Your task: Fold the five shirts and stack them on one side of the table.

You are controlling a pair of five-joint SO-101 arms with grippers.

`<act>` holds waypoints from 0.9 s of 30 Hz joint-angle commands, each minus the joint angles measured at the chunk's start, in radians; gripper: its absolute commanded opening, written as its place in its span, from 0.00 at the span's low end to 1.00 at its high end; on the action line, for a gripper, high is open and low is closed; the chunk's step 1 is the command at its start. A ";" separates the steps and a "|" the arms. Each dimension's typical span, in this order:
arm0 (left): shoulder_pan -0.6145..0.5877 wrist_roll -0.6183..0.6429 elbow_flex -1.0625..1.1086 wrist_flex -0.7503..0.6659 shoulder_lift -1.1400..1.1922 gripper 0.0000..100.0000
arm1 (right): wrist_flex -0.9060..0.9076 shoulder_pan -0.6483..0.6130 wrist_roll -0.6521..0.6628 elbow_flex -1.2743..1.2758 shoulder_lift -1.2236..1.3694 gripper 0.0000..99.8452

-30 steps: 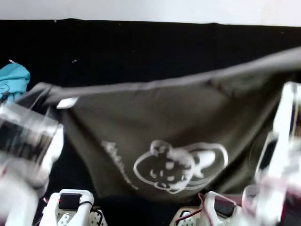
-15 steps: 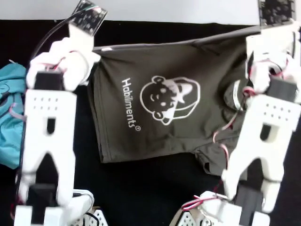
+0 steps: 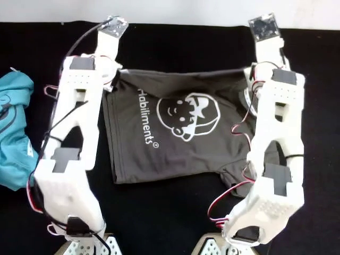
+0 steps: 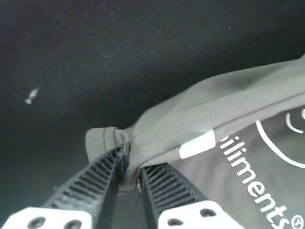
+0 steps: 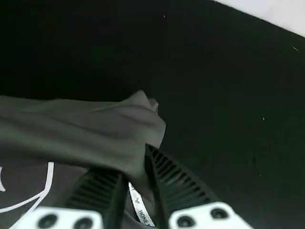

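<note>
Left gripper [image 4: 127, 157]: ribbed black fingers [image 4: 93, 179] drawn narrow, pinching a bunched corner of the dark olive-grey cotton T-shirt [image 3: 159, 154], with a small knot of cloth poking out past the tips. A white rectangular tag [image 4: 196, 144] sits on the fold just beside that pinch, and white lettering [image 4: 248, 183] runs away from it across the fabric. Right gripper [image 5: 138, 164]: its ribbed black fingers [image 5: 164, 176] are likewise close together, clamped over the opposite far corner of the same T-shirt; the cloth drapes over one finger and a white neck label [image 5: 140, 205] shows in the gap between them. In the high view both white printed arms reach out over the table, the left arm [image 3: 74, 133] along one side of the T-shirt and the right arm [image 3: 276, 138] along the other, partly covering that side's sleeve. The T-shirt lies spread on the black table cover [image 3: 175, 48] at mid-table, its far edge stretched between the two grippers and set back from the table's far edge, a white cartoon face print [image 3: 191, 114] facing up, the near edge rumpled toward the right arm. A crumpled teal fabric shirt [image 3: 13, 133] lies at the table's left edge, apart from the T-shirt, beyond the left arm.
</note>
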 commanded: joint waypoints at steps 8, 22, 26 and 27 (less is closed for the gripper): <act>-0.010 -0.009 -0.113 -0.029 0.039 0.01 | -0.205 -0.050 -0.008 -0.120 0.088 0.01; -0.013 -0.008 -0.102 -0.083 0.044 0.01 | -0.430 -0.016 -0.005 -0.650 0.553 0.01; -0.019 -0.006 -0.110 -0.089 0.062 0.01 | -0.269 -0.018 -0.008 -0.702 0.582 0.01; -0.019 -0.005 -0.108 -0.078 0.054 0.01 | -0.200 -0.018 -0.008 -0.717 0.573 0.01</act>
